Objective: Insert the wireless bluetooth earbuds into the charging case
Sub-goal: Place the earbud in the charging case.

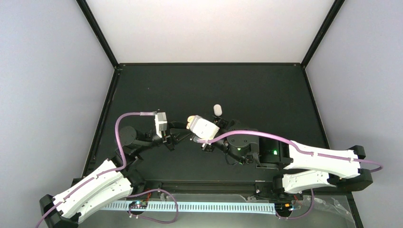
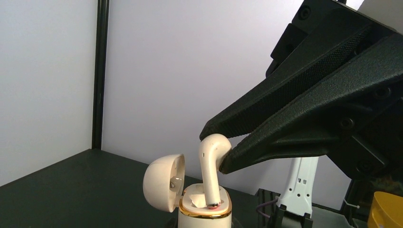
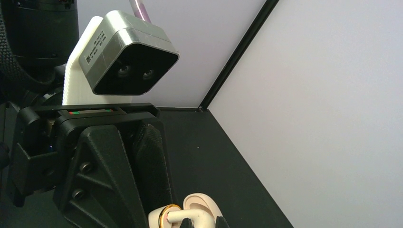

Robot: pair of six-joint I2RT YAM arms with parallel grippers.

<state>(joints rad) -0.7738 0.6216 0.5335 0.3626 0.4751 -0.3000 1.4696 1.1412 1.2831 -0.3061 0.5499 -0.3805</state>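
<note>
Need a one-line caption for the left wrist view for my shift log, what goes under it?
Right gripper pinches an earbud upright, stem tip in the open charging case, lid tipped back.

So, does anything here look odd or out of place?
One earbud stands only stem-deep in the open charging case, not seated yet. A small white piece lies alone on the black table beyond the arms, too small to identify. Nothing looks spilled or broken.
</note>
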